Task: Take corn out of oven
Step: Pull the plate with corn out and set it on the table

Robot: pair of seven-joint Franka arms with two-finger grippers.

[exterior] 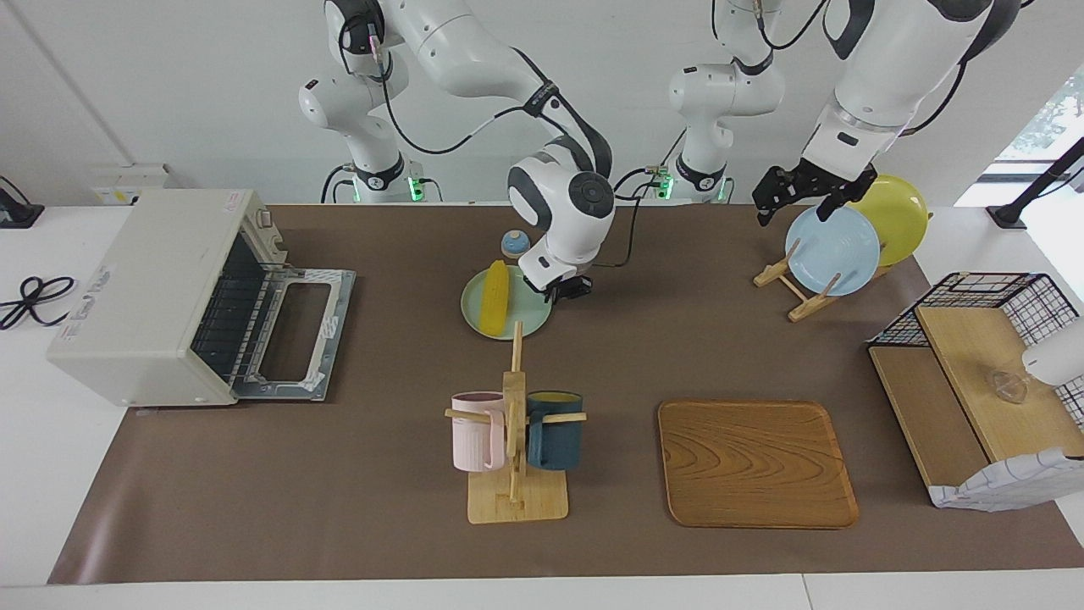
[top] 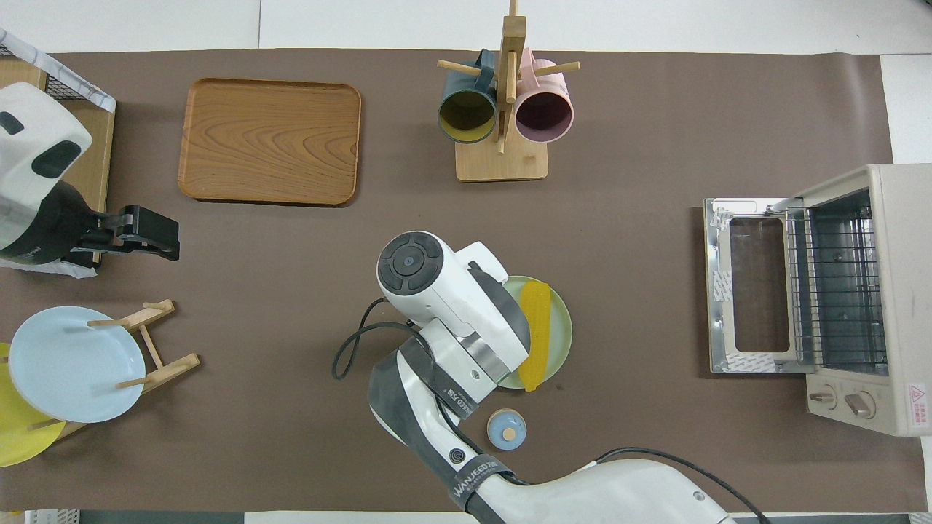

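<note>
- As we are reading the facing view by the clock, we are finding the oven [exterior: 152, 288] at nine o'clock, at the right arm's end of the table, with its door [exterior: 296, 330] hanging fully open and flat toward three o'clock; its rack is showing bare.
- We are seeing the corn [exterior: 494, 296] out of the oven, well apart from the door, lying on a pale green plate [exterior: 532, 322] near the middle of the table at about eleven o'clock. The cob is sitting on the plate's nine-o'clock half, running from twelve to six.
- The right gripper [exterior: 566, 290] is sitting low at the plate's three-o'clock rim, just beside the corn but apart from it; we cannot tell whether its claw is spread or pinching the rim.
- A small blue knobbed object [exterior: 515, 244] is sitting just beside the plate at twelve o'clock, nearer to the robots.
- A wooden mug rack [exterior: 514, 500] is standing at six o'clock of the plate, carrying a pink mug [exterior: 476, 436] and a dark blue mug [exterior: 555, 442].
- A wooden tray [exterior: 756, 463] is lying at about five o'clock.
- The left gripper [exterior: 800, 193] is waiting at two o'clock, hanging with its claw spread and holding nothing, over a plate stand bearing a blue plate [exterior: 834, 250] and a yellow plate [exterior: 899, 213].
</note>
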